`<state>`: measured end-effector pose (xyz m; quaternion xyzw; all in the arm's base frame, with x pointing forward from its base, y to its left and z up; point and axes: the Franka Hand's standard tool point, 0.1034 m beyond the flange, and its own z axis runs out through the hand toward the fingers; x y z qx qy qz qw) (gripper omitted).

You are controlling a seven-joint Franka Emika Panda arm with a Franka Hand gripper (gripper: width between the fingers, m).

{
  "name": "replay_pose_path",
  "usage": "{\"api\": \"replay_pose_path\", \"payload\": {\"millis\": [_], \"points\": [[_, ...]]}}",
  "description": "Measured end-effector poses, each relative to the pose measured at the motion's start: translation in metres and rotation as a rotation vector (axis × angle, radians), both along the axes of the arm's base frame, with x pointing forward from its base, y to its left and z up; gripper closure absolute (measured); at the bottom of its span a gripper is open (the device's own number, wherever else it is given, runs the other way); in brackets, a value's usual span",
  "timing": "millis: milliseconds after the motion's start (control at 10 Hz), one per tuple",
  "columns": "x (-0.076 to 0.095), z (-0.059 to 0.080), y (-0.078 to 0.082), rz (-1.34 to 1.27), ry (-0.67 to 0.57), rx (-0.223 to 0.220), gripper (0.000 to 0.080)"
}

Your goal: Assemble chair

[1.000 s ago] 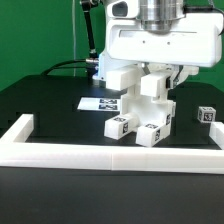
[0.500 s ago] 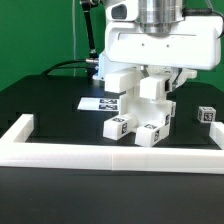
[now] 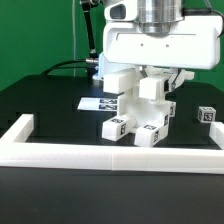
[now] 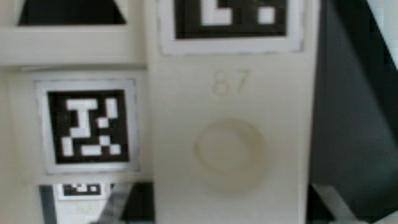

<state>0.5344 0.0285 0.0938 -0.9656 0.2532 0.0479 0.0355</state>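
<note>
The pincer grips an upright bar of the chair, which stands midway on the desk, close to the low white wall at one edge. If the bar goes in crooked, it could jam or tip the parts (they look loosely joined). A small block sits apart by the exterior view's right edge. The marker board lies just past the chair, away from the wall.

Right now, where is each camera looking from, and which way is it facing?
Exterior view: low outside the border wall, facing inward at the chair; the arm and end effector show.
Wrist view: on the wrist, close against the chair, tagged white face filling it; the gripper's fingertips show at the bottom edge.
Shared: the chair.
</note>
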Motion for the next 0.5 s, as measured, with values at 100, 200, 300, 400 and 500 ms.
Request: {"api": "replay_pose_path", "payload": {"millis": [100,200,300,400,500], "points": [[0.0003,0.0002,-0.0002,0.002,-0.001,0.0,0.0509],[0.0004,0.0001,-0.0002,0.003,-0.001,0.0,0.0509],[0.0006,0.0001,-0.0002,0.003,-0.001,0.0,0.0509],[0.0005,-0.0006,-0.0007,0.004,0.0,0.0,0.0509],[0.0,-0.0019,-0.002,0.007,0.002,-0.001,0.0281]]}}
